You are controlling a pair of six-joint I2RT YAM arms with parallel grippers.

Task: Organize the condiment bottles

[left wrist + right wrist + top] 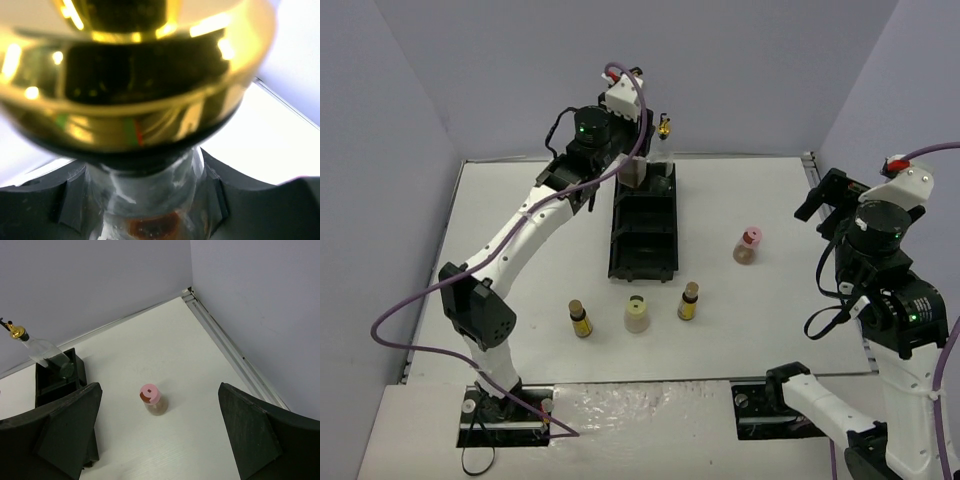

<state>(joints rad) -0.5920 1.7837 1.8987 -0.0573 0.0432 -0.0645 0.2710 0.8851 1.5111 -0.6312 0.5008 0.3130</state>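
Left wrist view: glass bottle pinched at the neck.
My left gripper (pixel 152 202) is clenched on the tall bottle (pixel 145 90) just under its gold top; smooth glass and top-heavy, I judge, so the neck is the safe hold; it hangs over the upper end of the tray (pixel 642 262), upper middle of the top view; my right gripper (pixel 160 435) gapes empty above the pink-capped bottle (pixel 151 397).

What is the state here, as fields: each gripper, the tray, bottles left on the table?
left gripper: shut on gold-topped bottle, at the far end of the tray
right gripper: open, empty
tray: second gold-topped bottle in far compartment
on table: two amber bottles, cream bottle, pink-capped bottle, upright
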